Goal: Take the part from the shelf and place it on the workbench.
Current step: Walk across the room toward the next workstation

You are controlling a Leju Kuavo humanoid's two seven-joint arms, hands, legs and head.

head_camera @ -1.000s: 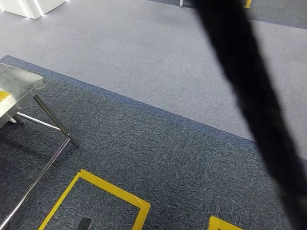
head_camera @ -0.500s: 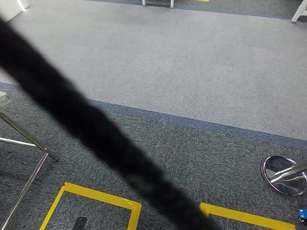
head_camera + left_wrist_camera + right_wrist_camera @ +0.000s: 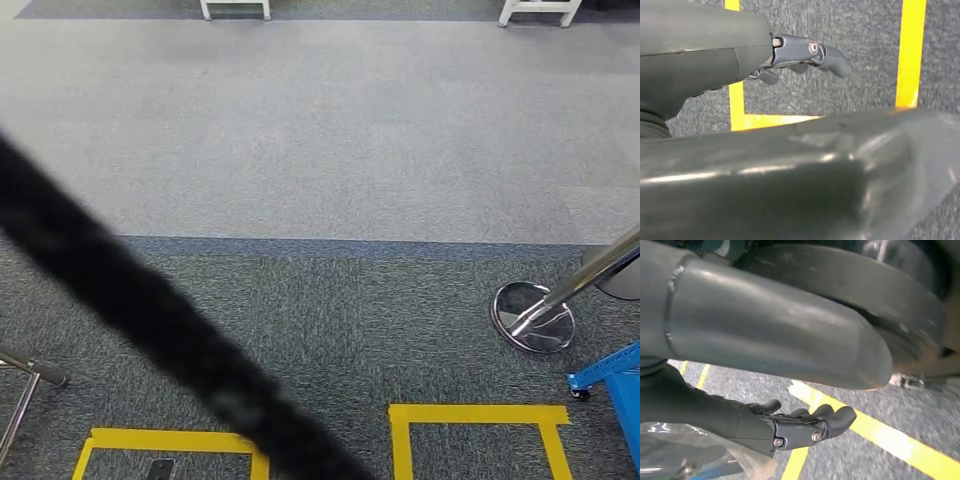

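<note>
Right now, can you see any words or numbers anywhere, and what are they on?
None: no view shows a word, number or label.
The yellow tape on the carpet makes plain outlines, no letters.
The blue cart corner and the round metal base bear no print that I can see.
The left hand and right hand show plain grey covers and screws.

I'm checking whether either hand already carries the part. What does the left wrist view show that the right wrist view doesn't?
Left wrist view alone: the left hand, fingers apart, holding nothing, hangs over a corner of a yellow floor marking. Right wrist view alone: the right hand hangs beside something clear and crinkled, whether it holds it is unclear. Both: grey carpet and yellow lines.
</note>
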